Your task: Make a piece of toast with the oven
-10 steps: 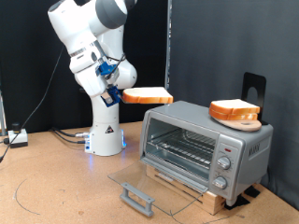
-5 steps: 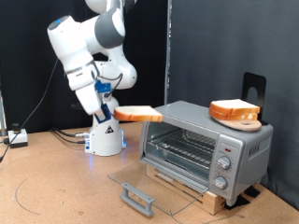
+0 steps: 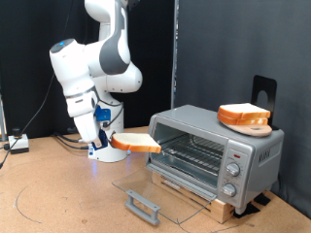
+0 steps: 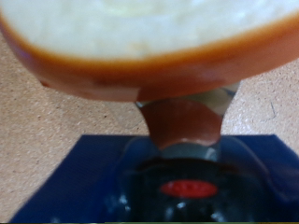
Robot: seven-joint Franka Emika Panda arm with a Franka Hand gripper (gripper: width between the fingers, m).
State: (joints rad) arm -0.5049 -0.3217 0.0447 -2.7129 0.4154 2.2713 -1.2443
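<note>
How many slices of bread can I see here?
3. One slice lies on a spatula held in the pincer in front of the open oven; two more slices sit in a wooden dish on top.

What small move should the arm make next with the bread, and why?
Probably slide the bread slice sideways toward the exterior view's right, onto the wire rack. The gripper holds a spatula with the slice on it about level with the rack, just outside the oven, and the glass door lies folded down flat, so the opening looks free.
</note>
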